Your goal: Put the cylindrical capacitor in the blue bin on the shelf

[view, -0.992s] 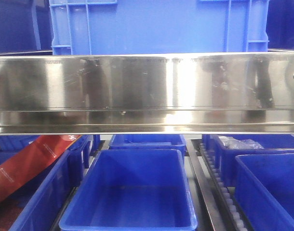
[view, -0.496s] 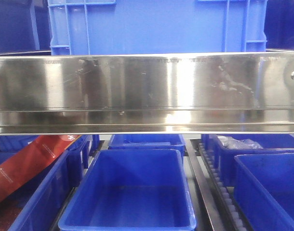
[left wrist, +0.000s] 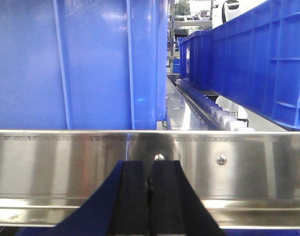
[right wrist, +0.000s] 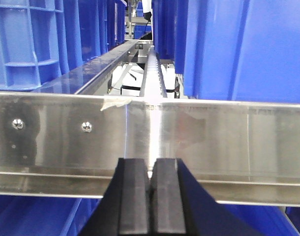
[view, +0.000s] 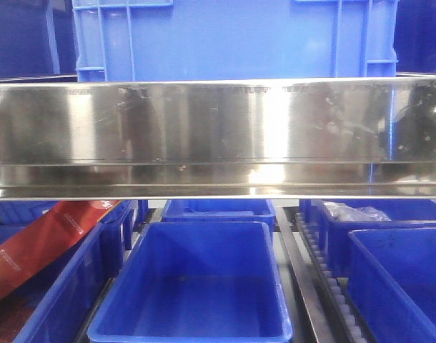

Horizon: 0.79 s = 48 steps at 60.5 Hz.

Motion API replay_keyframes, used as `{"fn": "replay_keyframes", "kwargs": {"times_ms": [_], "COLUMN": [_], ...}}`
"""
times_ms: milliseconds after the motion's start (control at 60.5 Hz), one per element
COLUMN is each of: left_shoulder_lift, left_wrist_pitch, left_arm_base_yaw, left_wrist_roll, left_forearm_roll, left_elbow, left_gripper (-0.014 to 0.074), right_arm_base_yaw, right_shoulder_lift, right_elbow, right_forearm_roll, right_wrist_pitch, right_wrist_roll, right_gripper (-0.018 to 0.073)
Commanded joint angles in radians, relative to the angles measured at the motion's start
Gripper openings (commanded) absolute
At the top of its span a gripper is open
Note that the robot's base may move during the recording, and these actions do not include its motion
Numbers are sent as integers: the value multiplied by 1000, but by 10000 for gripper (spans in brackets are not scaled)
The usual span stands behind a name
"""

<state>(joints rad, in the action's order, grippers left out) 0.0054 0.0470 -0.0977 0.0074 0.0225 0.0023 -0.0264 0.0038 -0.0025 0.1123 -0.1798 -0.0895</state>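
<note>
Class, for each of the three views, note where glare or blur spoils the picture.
Front view: a bright vertical glare band on the shelf rail, with smeared reflections beside it. Left wrist view: the rail is sharp, the left gripper soft. Right wrist view: glare down the rail; the right gripper is blurred, the far background washed out.

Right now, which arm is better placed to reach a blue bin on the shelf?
Left, probably: the left gripper points at a blue bin behind the shelf rail; the right gripper faces the roller track between bins. Both are shut; no capacitor shows.
</note>
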Motion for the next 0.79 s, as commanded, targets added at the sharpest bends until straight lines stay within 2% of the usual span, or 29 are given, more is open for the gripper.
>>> {"fn": "replay_keyframes", "kwargs": {"times_ms": [0, 777], "left_shoulder_lift": [-5, -5], "left_wrist_pitch": [-18, -18], "left_arm_base_yaw": [5, 5], "left_wrist_roll": [1, 1], "left_forearm_roll": [-6, -6], "left_elbow": [-2, -2], "left_gripper": [-111, -111], "right_arm_base_yaw": [3, 3], "right_shoulder_lift": [-4, -4], "right_elbow": [2, 2], "right_forearm_roll": [-9, -9], "right_wrist_pitch": [46, 57], "right_wrist_roll": [4, 4], "right_gripper": [-162, -162]}}
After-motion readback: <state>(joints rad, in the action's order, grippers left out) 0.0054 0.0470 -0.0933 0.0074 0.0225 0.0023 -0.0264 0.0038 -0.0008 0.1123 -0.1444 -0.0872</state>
